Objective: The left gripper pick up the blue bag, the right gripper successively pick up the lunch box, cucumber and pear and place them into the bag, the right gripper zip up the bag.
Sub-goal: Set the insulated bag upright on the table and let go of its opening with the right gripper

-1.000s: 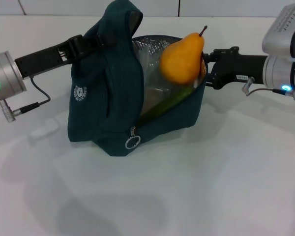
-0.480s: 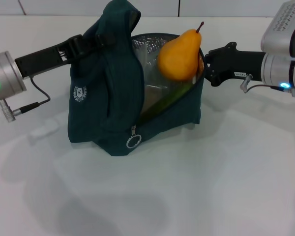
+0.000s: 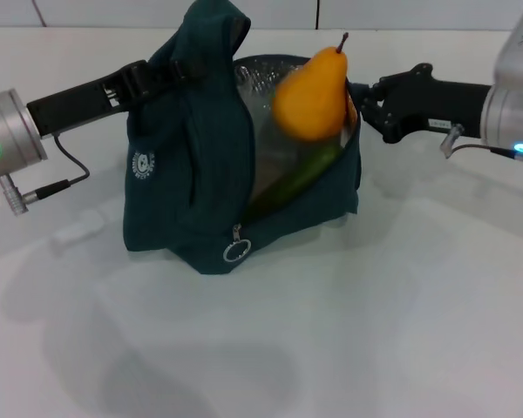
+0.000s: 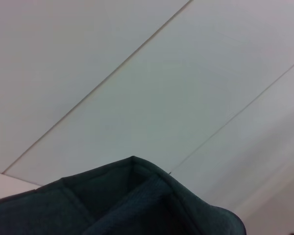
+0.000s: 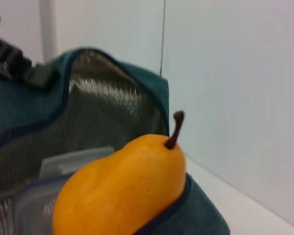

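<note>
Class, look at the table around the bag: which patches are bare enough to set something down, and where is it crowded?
The table is bare in front of the blue bag, and also beneath each arm. It is crowded at the bag's mouth: the pear sits there above the cucumber, the right gripper beside it and the left gripper at the bag's raised left side.

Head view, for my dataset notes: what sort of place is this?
Probably a robot test bench rather than a kitchen: a bare white table, plain pale wall panels behind, and only the blue bag with a pear.
</note>
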